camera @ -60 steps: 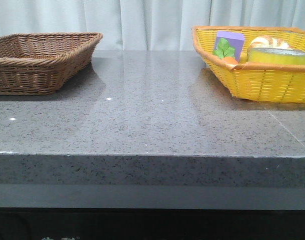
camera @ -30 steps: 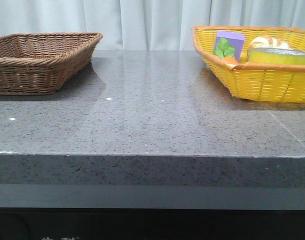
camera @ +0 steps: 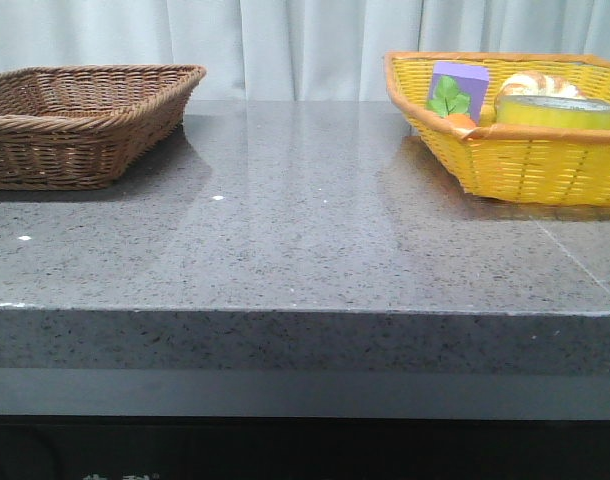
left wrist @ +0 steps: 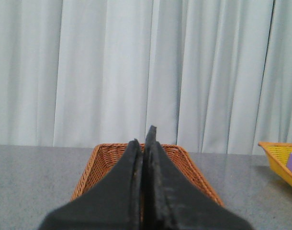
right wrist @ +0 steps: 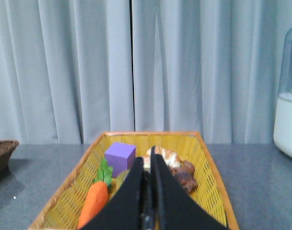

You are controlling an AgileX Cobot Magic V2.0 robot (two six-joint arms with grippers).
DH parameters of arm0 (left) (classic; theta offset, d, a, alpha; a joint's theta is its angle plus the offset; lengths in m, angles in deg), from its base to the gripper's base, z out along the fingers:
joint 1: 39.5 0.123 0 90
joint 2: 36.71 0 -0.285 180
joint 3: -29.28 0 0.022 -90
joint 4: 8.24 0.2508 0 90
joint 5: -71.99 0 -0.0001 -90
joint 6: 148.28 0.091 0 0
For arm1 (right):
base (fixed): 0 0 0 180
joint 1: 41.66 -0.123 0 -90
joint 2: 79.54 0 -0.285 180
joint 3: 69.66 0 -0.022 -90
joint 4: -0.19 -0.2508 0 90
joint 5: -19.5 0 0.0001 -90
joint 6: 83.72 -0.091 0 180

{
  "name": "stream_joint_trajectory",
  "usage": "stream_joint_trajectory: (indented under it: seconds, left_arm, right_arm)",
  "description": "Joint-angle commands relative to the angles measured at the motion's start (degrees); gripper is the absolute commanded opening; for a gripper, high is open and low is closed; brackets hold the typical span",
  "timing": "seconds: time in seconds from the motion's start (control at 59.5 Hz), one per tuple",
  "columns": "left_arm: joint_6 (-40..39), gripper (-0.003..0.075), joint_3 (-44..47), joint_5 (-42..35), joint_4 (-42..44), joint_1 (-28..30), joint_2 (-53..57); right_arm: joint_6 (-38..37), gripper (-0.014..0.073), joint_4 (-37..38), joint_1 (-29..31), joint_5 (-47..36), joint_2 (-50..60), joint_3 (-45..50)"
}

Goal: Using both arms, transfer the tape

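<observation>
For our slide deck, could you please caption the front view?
Before the transfer: tape rests in the yellow basket at right; brown basket waits at left.

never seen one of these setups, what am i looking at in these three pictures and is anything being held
It is a two-armed robot at a grey stone table. One camera looks forward over the table; the other two sit on the wrists, so the black wedges are the left gripper and right gripper, both shut and holding nothing. On the left stands a brown wicker basket. On the right a yellow basket holds the tape, a purple block, a toy carrot and bread-like toys.
</observation>
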Motion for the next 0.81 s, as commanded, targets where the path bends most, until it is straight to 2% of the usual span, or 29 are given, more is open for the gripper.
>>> stream_joint_trajectory:
  seconds: [0.0,0.235,0.42,0.79]
  left_arm:
    - [-0.4,-0.0020,-6.5,0.8,0.3,0.1,-2.3]
    - [-0.4,-0.0020,-20.6,11.9,0.3,0.1,-14.3]
    - [-0.4,-0.0020,-28.3,19.5,0.3,0.1,-25.9]
    - [-0.4,-0.0020,-29.0,18.9,0.2,0.1,-42.3]
  right_arm:
    - [0.3,-0.0067,0.1,0.4,-0.6,-3.4,-6.9]
    - [0.3,-0.0067,0.1,0.4,10.2,-14.6,-20.9]
    - [0.3,-0.0067,0.1,0.4,17.2,-23.8,-27.6]
    - [0.3,-0.0067,0.1,0.4,19.9,-38.3,-28.2]
